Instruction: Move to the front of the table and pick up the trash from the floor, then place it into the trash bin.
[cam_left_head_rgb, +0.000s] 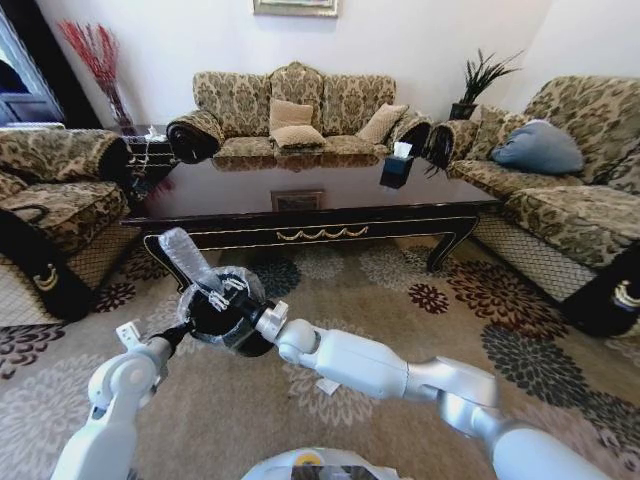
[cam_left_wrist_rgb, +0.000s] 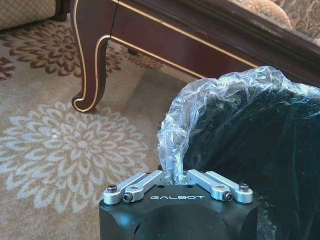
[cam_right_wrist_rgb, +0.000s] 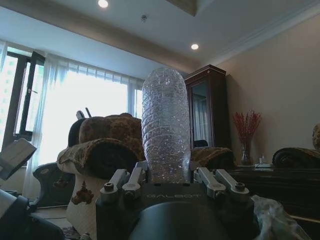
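A clear plastic bottle (cam_left_head_rgb: 186, 256), a piece of the trash, sticks up and to the left from my right gripper (cam_left_head_rgb: 218, 300), which is opening around it just over the trash bin (cam_left_head_rgb: 240, 335). In the right wrist view the bottle (cam_right_wrist_rgb: 165, 125) stands upright between the fingers of the right gripper (cam_right_wrist_rgb: 167, 176). My left gripper (cam_left_wrist_rgb: 177, 176) is shut on the clear liner (cam_left_wrist_rgb: 200, 100) at the rim of the black trash bin (cam_left_wrist_rgb: 260, 150). From the head, the left gripper (cam_left_head_rgb: 188, 328) sits at the bin's left side. The bin is held up off the floor (cam_left_head_rgb: 400, 330) before the table (cam_left_head_rgb: 320, 190).
A curved table leg (cam_left_wrist_rgb: 92, 65) stands close to the bin. Sofas flank the table at left (cam_left_head_rgb: 50, 200), back (cam_left_head_rgb: 290, 115) and right (cam_left_head_rgb: 570, 190). A dark tissue box (cam_left_head_rgb: 397, 168) sits on the table. A small white scrap (cam_left_head_rgb: 327, 385) lies on the carpet under my right forearm.
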